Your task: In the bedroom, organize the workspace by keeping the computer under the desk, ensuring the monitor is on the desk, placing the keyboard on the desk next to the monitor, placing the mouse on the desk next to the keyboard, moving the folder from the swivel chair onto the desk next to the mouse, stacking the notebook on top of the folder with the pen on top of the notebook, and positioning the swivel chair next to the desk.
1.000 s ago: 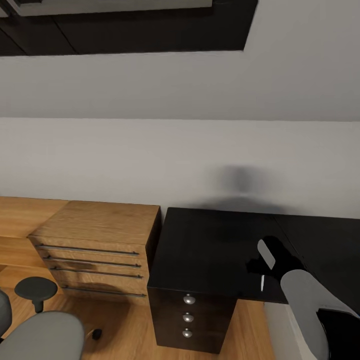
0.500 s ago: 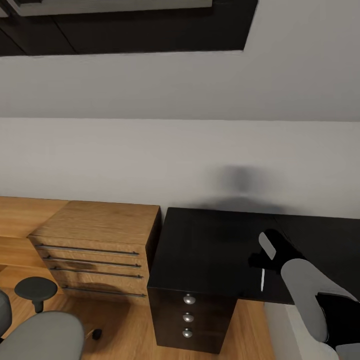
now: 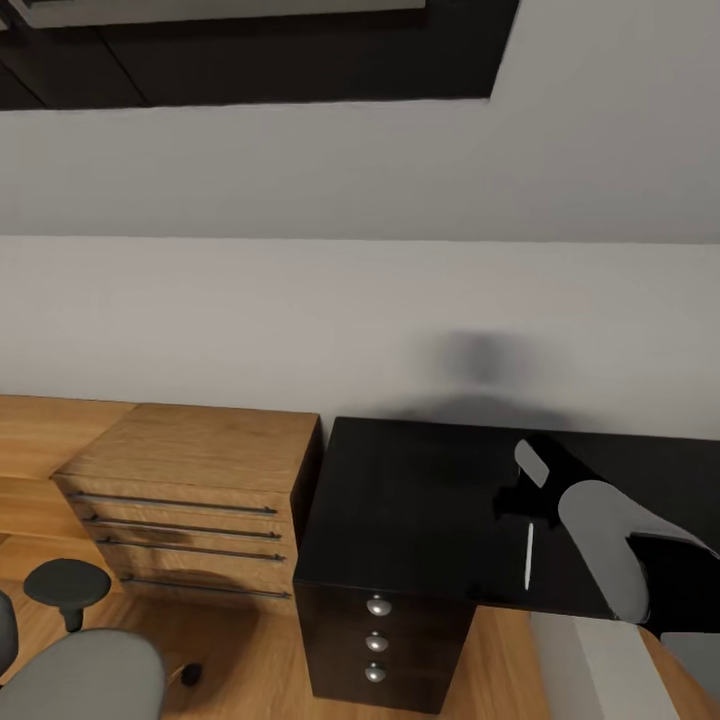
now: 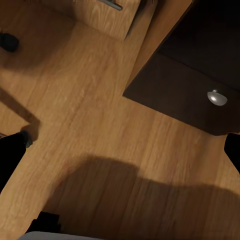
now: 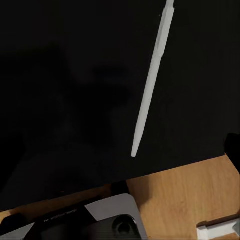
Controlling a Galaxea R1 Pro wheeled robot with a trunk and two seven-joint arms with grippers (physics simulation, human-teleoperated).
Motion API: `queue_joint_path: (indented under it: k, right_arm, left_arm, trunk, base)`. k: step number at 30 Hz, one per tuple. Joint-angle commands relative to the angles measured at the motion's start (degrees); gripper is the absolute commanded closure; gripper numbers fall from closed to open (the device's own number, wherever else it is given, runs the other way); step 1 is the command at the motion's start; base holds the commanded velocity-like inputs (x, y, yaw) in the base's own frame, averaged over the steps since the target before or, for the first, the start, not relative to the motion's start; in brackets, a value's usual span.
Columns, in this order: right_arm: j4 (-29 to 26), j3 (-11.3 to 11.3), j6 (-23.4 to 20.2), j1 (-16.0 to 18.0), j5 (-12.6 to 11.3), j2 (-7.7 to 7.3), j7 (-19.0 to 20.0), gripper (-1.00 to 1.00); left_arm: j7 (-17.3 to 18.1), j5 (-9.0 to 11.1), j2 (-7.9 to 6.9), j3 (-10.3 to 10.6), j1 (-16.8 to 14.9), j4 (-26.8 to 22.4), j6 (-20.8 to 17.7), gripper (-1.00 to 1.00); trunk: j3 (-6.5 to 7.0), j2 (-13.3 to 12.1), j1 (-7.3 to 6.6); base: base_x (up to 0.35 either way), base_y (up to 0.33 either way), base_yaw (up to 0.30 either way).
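Observation:
The black desk (image 3: 410,500) stands against the wall. The whitish pen (image 3: 528,553) lies flat on its top near the front edge, and it shows long and slim in the right wrist view (image 5: 152,82). My right gripper (image 3: 530,487) hovers just behind the pen, apart from it and open, one fingertip (image 5: 233,148) showing at the picture's edge. The grey swivel chair (image 3: 85,672) with its black armrest (image 3: 67,584) is on the floor left of the desk. My left gripper (image 4: 120,150) hangs open over the wooden floor beside the desk's drawers (image 4: 190,92).
A low wooden chest of drawers (image 3: 190,500) stands tight against the desk's left side. The desk's black drawers carry round silver knobs (image 3: 377,606). A white pedestal leg (image 3: 590,670) is under the desk at the right. The wall is close behind.
My right gripper has drawn back from the pen toward the wall, so more of the pen's length shows. The pen has stayed on the desk. The head view has shifted slightly.

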State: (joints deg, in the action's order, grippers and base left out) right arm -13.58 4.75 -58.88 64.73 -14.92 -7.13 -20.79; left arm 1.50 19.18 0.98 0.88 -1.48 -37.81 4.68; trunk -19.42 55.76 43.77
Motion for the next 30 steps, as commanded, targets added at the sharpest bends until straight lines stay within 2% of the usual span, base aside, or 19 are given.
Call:
queue_joint_path:
  k: [1,10,17,30]
  right_arm:
    - [0.36,0.35,-0.09,0.14,-0.50,0.02,-0.61,-1.00]
    - [3.12,0.40,-0.01,0.52,-0.58,-1.05,-0.54,-1.00]
    - [4.16,0.51,-0.02,0.56,-0.63,-1.87,-0.32,-1.00]
    - [6.18,0.60,-0.06,0.57,-0.80,-3.71,1.11,-1.00]
  left_arm:
    - [0.16,0.59,-0.03,0.09,-0.03,0.04,0.20,-1.00]
    - [0.24,0.65,-0.04,0.10,-0.02,0.04,2.30,-1.00]
    - [0.28,0.56,-0.02,0.27,-0.02,0.02,5.27,-1.00]
    - [-0.13,0.50,0.11,0.41,-0.02,0.02,6.25,-1.00]
  trunk:
    - [-0.07,0.04,0.02]
    - [-0.07,0.04,0.02]
    - [-0.07,0.04,0.02]
    - [-0.07,0.04,0.02]
  base:
    - [0.226,0.000,0.000]
    - [0.189,0.000,0.000]
    - [0.037,0.000,0.000]
    - [0.005,0.000,0.000]
